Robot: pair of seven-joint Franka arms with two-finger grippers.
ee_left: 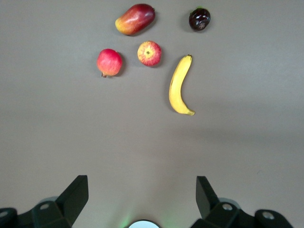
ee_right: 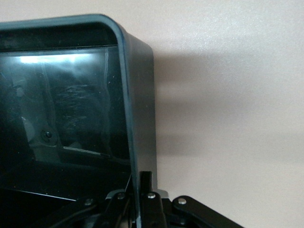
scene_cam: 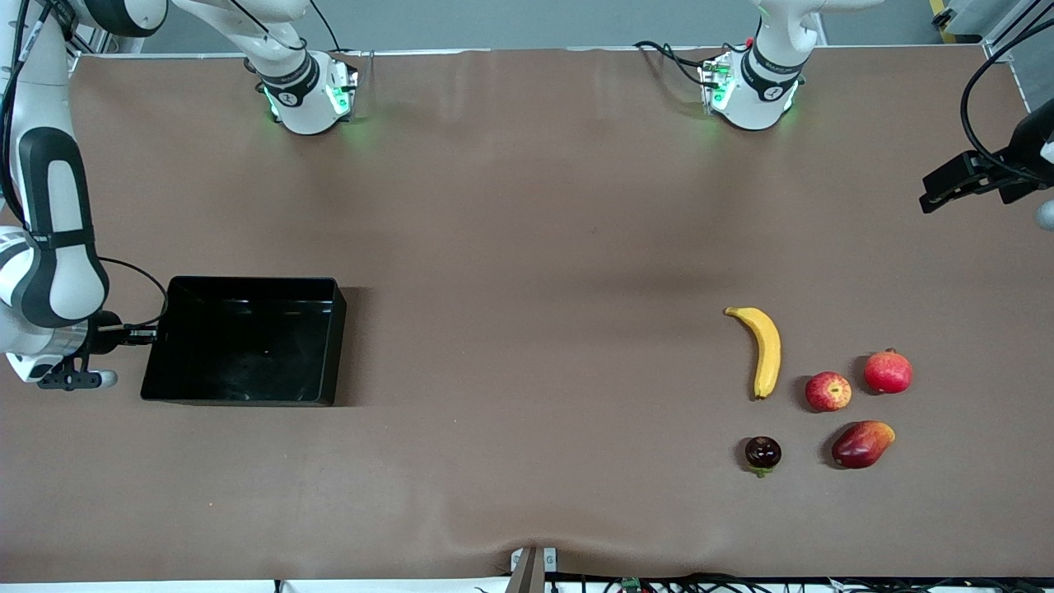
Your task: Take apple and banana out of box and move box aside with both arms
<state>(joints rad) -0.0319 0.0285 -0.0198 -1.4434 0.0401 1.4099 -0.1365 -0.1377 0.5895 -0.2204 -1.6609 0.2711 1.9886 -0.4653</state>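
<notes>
The black box [scene_cam: 247, 283] sits at the right arm's end of the table. My right gripper [scene_cam: 153, 333] is shut on its wall at that end; in the right wrist view the fingers [ee_right: 146, 187] clamp the thin wall [ee_right: 140, 95]. The yellow banana [scene_cam: 766, 350] and the red-and-yellow apple [scene_cam: 827, 391] lie at the left arm's end. My left gripper [scene_cam: 959, 183] hangs high, open and empty. Its wrist view [ee_left: 141, 190] shows the banana [ee_left: 178, 85] and apple [ee_left: 149, 53] on the table ahead of it.
Beside the apple lie a red pomegranate [scene_cam: 888, 371], a red-orange mango [scene_cam: 861, 444] and a small dark purple fruit [scene_cam: 763, 453]. All three also show in the left wrist view. Brown table cloth spans between the box and the fruits.
</notes>
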